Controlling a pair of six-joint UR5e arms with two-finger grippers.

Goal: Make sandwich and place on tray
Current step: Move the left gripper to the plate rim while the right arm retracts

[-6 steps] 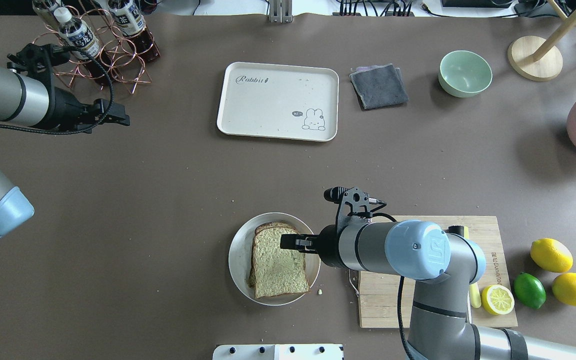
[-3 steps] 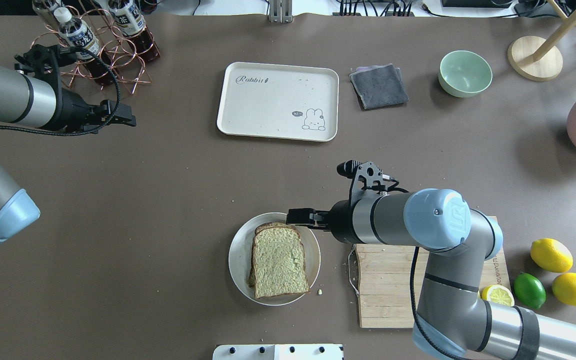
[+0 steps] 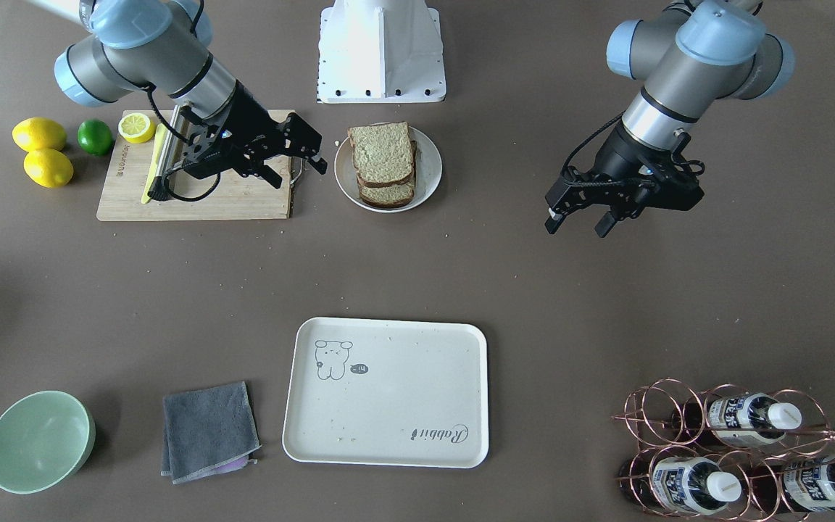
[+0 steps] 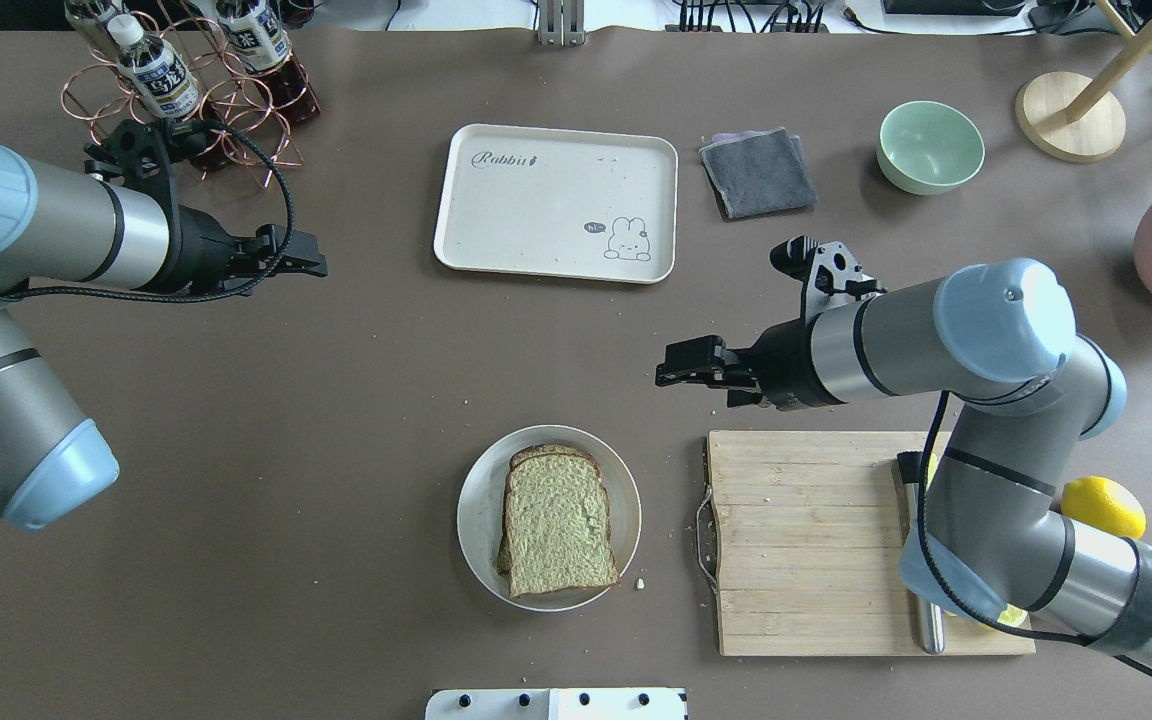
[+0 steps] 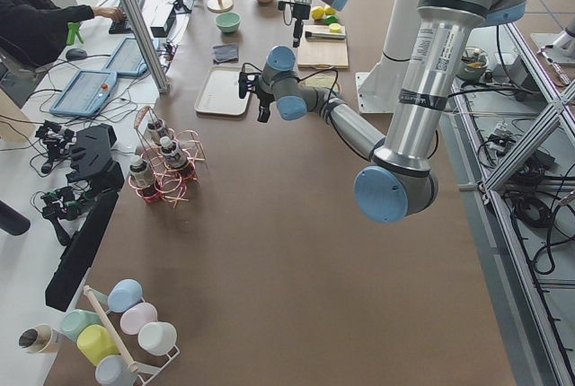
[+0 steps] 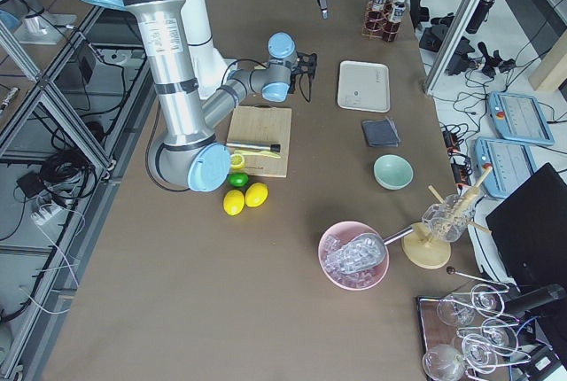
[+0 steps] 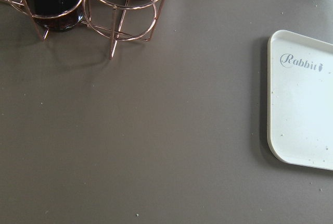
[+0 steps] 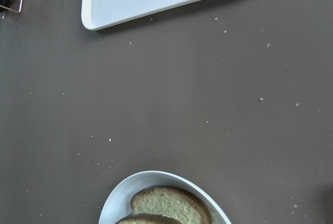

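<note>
The sandwich (image 4: 558,525) is two speckled bread slices stacked on a round white plate (image 4: 476,510) at the table's near middle; no egg shows. It also appears in the front view (image 3: 383,156) and at the bottom of the right wrist view (image 8: 169,206). The cream tray (image 4: 536,210) lies bare at the far middle, also in the front view (image 3: 388,420) and the left wrist view (image 7: 304,109). My right gripper (image 4: 664,372) is open and empty, above the table to the right of and beyond the plate. My left gripper (image 4: 311,266) is open and empty, left of the tray.
A wooden cutting board (image 4: 806,540) with a knife (image 4: 921,600) lies right of the plate, with lemons (image 3: 40,134) and a lime beside it. A grey cloth (image 4: 758,172) and green bowl (image 4: 930,147) sit right of the tray. A copper bottle rack (image 4: 196,90) stands far left.
My right gripper has drawn back from over the bread, moving away from the plate, farther from me and to the right. My left gripper has moved right toward the tray.
</note>
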